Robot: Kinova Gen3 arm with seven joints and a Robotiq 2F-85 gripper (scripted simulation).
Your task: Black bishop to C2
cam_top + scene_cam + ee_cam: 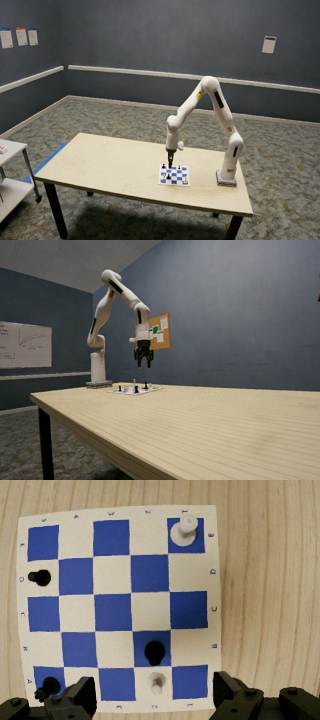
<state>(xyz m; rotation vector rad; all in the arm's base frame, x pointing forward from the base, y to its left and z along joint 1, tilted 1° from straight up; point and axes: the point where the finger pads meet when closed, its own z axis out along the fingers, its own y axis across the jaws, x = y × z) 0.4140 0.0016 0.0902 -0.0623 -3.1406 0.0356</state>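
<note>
Hovering well above the chessboard [120, 512], my claw [144, 366] has its fingers spread wide, a little short of full stretch, with nothing between them. Three black pieces stand on the board. I take the bulkiest of them, the one on a blue square in the second row from my edge of the wrist view, to be the black bishop [155, 652], though from straight overhead I cannot be sure of its shape. It stands upright, so its long axis points up at me, in line with a straight descent. It lies below the claw, about midway between the two fingers side to side, but a little ahead of them, toward the far side of the board. I judge that the coming move turns on that small forward offset, which should be closed before I drop. A white piece [156, 682] stands in the next square on my side of the bishop, directly between it and the claw in the wrist view. The fingers close left to right, so they should pass either side of it. The other black pieces [40, 578] [48, 688] sit along the left edge, well apart from the bishop. A second white piece [183, 530] stands in the far right corner. The edge lettering is clear enough for me to read, so I can tell which square is C2. The board lies flat on the tabletop [267, 507].
</note>
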